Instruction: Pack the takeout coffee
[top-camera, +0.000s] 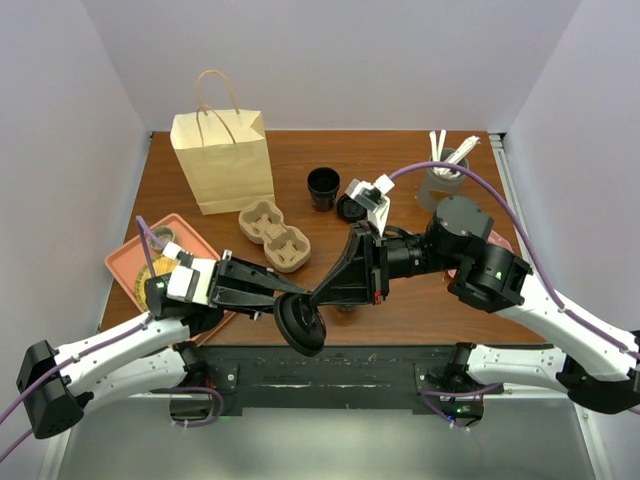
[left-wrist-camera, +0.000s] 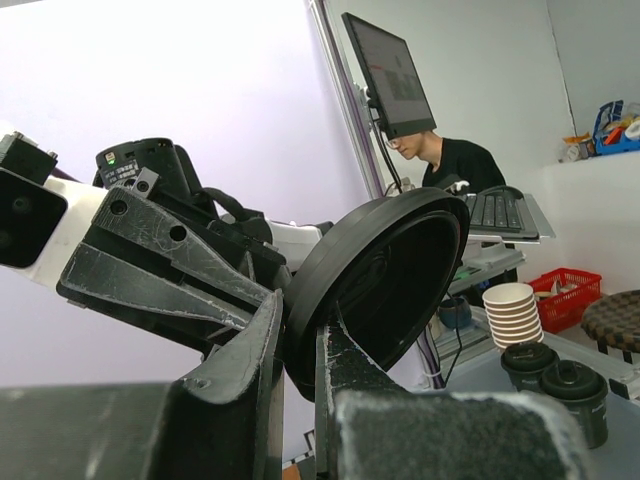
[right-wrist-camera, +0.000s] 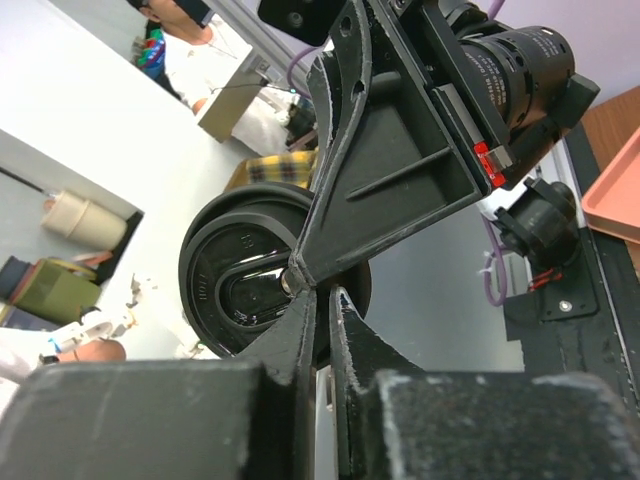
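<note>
While paper bag (top-camera: 222, 165) is standing upright at table's far left, cup carrier (top-camera: 272, 235) lying just beside it, takeout coffee (top-camera: 348, 208) is sitting mid-table, partly hidden behind right wrist. Above near edge, left gripper (top-camera: 292, 297) is pinching loose lid (top-camera: 301, 326) by rim; right gripper (top-camera: 322, 296) is just touching same lid, fingers almost together. Likely next: left should be keeping its hold while right moves away, lid kept steady.

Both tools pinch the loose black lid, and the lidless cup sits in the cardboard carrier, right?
No: the top view shows the lidless cup on the table beside the cardboard carrier, not in it. Only the left tool pinches the lid.
</note>
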